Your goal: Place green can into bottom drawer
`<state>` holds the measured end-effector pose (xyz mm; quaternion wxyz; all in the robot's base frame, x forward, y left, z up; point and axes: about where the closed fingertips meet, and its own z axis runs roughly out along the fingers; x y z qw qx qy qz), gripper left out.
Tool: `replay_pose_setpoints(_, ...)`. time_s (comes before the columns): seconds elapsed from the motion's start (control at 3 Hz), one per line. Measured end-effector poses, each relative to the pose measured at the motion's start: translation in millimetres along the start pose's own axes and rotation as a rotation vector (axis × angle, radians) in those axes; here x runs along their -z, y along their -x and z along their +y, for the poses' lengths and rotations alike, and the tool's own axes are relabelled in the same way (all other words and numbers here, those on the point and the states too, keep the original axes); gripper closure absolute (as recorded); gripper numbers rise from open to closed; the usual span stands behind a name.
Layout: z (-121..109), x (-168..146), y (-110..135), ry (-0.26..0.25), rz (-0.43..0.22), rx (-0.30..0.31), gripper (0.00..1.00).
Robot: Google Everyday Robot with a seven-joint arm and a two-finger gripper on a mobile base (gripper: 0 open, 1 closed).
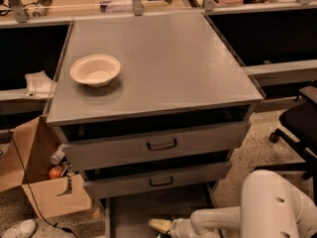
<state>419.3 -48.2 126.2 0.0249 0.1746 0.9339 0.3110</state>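
Observation:
The bottom drawer (148, 205) is pulled out under the two upper drawers, and its flat grey floor shows. My white arm reaches in from the lower right. My gripper (163, 227) is low over the drawer floor at the picture's bottom edge, partly cut off. A small pale yellow-green shape (159, 224) shows at the gripper's tip. I cannot tell whether it is one of the fingers or the green can, nor whether the can is gripped.
A cream bowl (95, 69) sits on the cabinet top (163, 63) at the left. The two upper drawers (158, 145) stand slightly ajar. An open cardboard box (37, 182) stands on the ground at the left. A black chair (299, 123) is at the right.

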Motion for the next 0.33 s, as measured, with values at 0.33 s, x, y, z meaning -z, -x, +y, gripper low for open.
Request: replay_pose_setpoints(0.33,0.0,0.0,0.0,0.0,0.0,0.0,0.0)
